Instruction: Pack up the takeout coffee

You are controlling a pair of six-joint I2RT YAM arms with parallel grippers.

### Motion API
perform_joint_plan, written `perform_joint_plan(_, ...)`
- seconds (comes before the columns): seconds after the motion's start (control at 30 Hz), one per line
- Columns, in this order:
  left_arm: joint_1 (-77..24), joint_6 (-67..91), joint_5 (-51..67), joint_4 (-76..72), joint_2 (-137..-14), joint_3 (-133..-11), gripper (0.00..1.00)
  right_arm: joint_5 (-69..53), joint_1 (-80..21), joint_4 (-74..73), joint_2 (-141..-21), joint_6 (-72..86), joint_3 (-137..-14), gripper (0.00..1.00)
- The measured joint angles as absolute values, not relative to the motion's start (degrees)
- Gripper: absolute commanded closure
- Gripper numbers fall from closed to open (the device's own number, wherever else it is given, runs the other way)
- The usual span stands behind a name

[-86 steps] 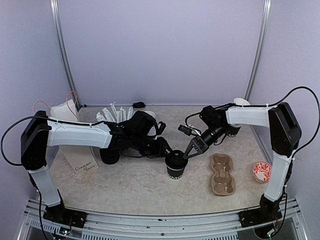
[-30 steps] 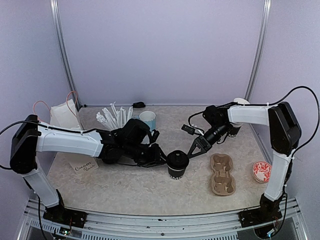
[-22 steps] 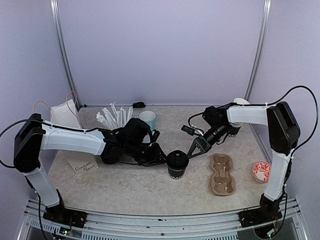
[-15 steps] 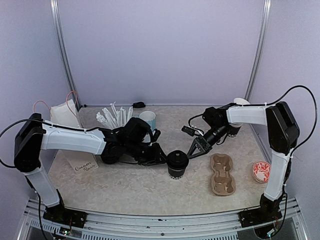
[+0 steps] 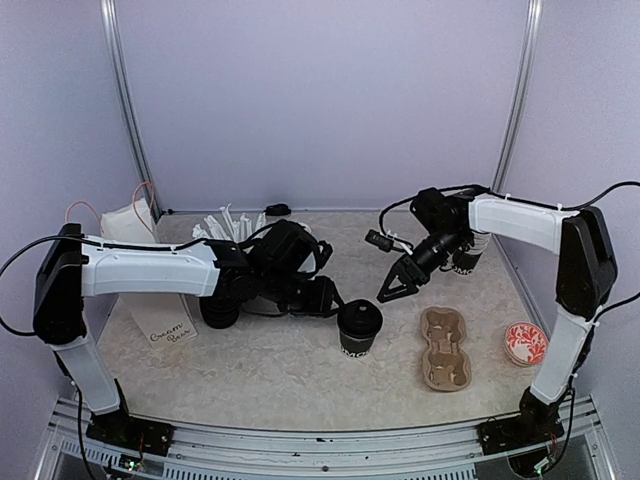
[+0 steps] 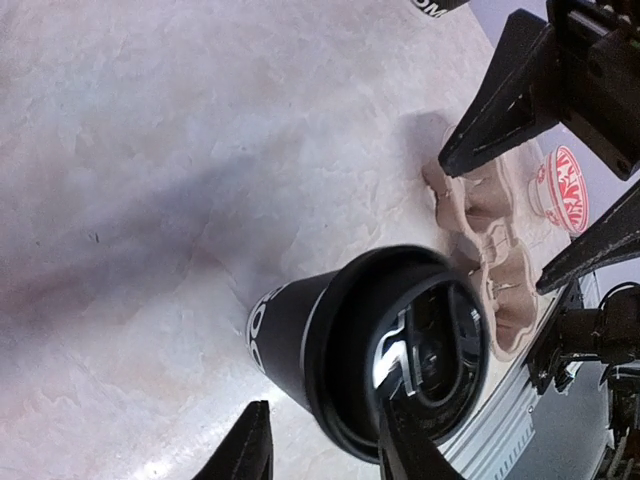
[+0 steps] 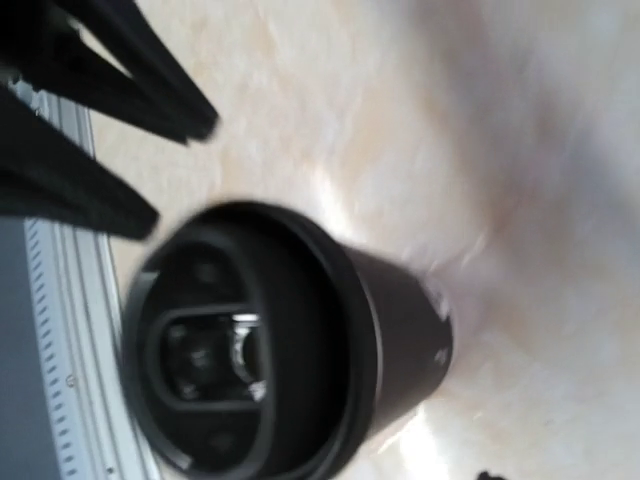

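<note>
A black takeout cup with its black lid on stands upright mid-table. It fills the left wrist view and the right wrist view. My left gripper is open just left of the cup, with one finger beside its wall and not gripping it. My right gripper is open and empty, above and to the right of the cup; its fingers show in the left wrist view. A second black cup stands behind my right arm.
A brown cardboard cup carrier lies right of the cup, also in the left wrist view. A red-patterned tub stands at the far right. A black cup, white sticks and a white bag with writing on it are at the left.
My right gripper has lifted off the cup's lid and drawn back to the right. My left arm has shifted back a little. The lidded cup has stayed in place.
</note>
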State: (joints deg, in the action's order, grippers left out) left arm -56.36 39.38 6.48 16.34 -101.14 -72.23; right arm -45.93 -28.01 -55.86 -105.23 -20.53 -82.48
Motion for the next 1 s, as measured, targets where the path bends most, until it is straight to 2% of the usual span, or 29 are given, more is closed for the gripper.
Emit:
perform_joint_plan(0.03, -56.5, 38.5, 5.8, 16.8, -101.1, -73.3, 0.56, -45.5, -28.0, -56.1, -104.2, -21.1, -83.4, 0.34)
perform_joint_plan(0.07, -56.6, 37.5, 5.0, 17.5, -100.9, -74.4, 0.41, -45.1, -28.0, -56.1, -103.2, -21.7, -84.2, 0.34)
perform_joint_plan(0.1, -56.7, 36.4, 4.3, 18.0, -100.5, -75.4, 0.06, -44.5, -28.0, -56.2, -102.1, -22.1, -84.9, 0.34)
perform_joint_plan(0.13, -56.7, 34.8, 3.4, 18.5, -99.9, -76.4, 0.01, -43.9, -28.0, -56.1, -101.1, -22.6, -85.6, 0.34)
perform_joint_plan(0.27, -56.7, 29.8, -1.6, 20.8, -96.4, -80.5, 0.01, -39.6, -28.0, -55.1, -97.0, -23.4, -88.3, 0.29)
perform_joint_plan(0.3, -56.7, 28.5, -3.2, 21.7, -95.5, -82.3, 0.01, -37.9, -28.0, -53.8, -95.7, -23.5, -88.8, 0.21)
perform_joint_plan(0.33, -56.6, 26.9, -4.9, 22.7, -94.8, -84.4, 0.01, -36.4, -28.0, -52.9, -94.5, -23.4, -89.0, 0.06)
perform_joint_plan(0.37, -56.6, 25.2, -6.5, 23.5, -94.3, -86.6, 0.01, -34.1, -28.0, -50.7, -92.6, -23.4, -89.0, 0.01)
perform_joint_plan(0.5, -56.6, 17.3, -11.9, 23.0, -92.9, -92.8, 0.01, -28.2, -27.7, -39.0, -83.9, -22.2, -84.8, 0.02)
perform_joint_plan(0.6, -56.7, 10.9, -15.2, 19.9, -91.7, -92.8, 0.01, -28.9, -27.6, -34.3, -78.4, -23.4, -80.8, 0.17)
perform_joint_plan(0.67, -56.7, 8.4, -16.9, 17.1, -91.3, -92.2, 0.01, -31.8, -27.6, -34.0, -78.4, -25.3, -80.5, 0.21)
perform_joint_plan(0.8, -56.8, 6.9, -25.8, 10.4, -91.3, -90.9, 0.01, -36.3, -28.4, -35.5, -81.7, -31.1, -77.7, 0.18)
perform_joint_plan(0.9, -56.6, 7.2, -34.1, 7.5, -91.3, -90.0, 0.01, -35.6, -31.3, -37.4, -83.6, -35.2, -73.7, 0.07)
perform_joint_plan(1.0, -56.4, 6.3, -38.2, 4.3, -91.4, -88.8, 0.01, -33.5, -35.8, -38.6, -84.7, -38.2, -70.8, 0.06)
